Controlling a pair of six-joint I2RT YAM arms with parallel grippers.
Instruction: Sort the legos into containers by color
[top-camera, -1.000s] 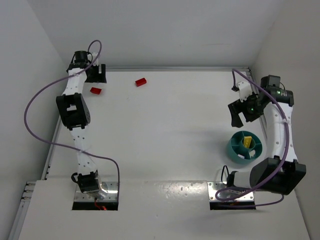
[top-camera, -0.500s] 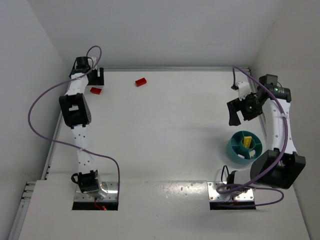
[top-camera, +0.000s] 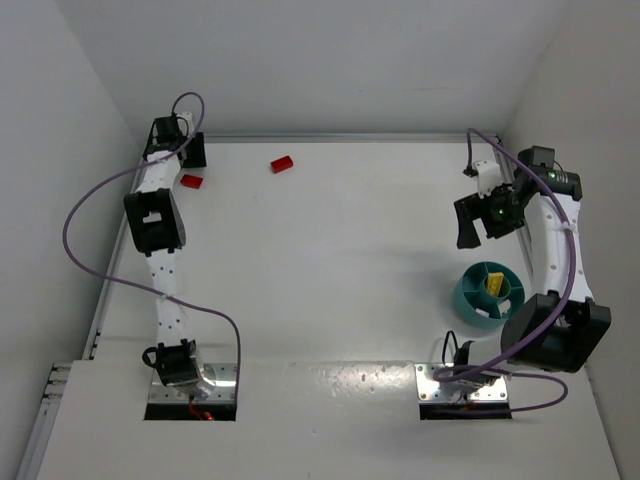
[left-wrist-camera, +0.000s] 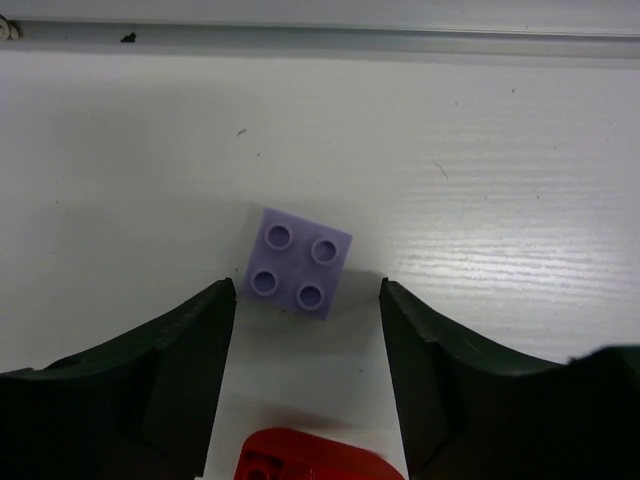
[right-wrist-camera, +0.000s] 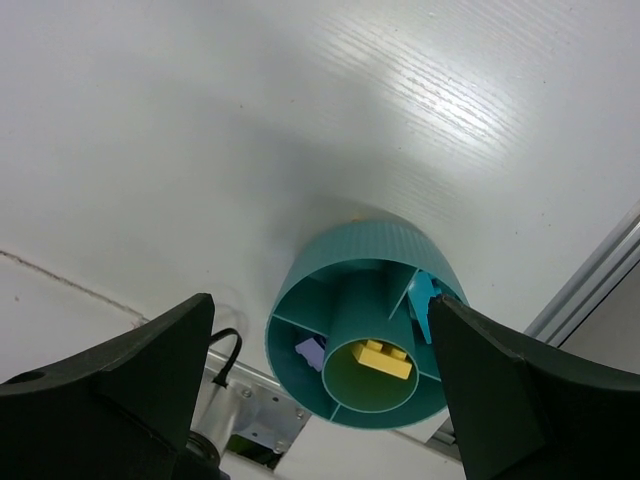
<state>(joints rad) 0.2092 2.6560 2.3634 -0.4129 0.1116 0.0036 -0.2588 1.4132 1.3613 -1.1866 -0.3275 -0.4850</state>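
Overhead, the round teal plastic dish (top-camera: 466, 300) at the right side of the bench (top-camera: 350, 260) holds a yellow plastic brick (top-camera: 493, 282); neither has moved. Left wrist: the spread left claw (left-wrist-camera: 305, 290) flanks a lilac four-stud brick (left-wrist-camera: 297, 263). Right wrist: the spread right claw (right-wrist-camera: 320, 300) frames the dish; a lilac piece (right-wrist-camera: 310, 352) and a cyan piece (right-wrist-camera: 424, 293) occupy separate outer compartments.

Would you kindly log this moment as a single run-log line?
left gripper open, facing purple lego | right gripper open, apart from teal dish | yellow lego in dish centre | red legos unsorted
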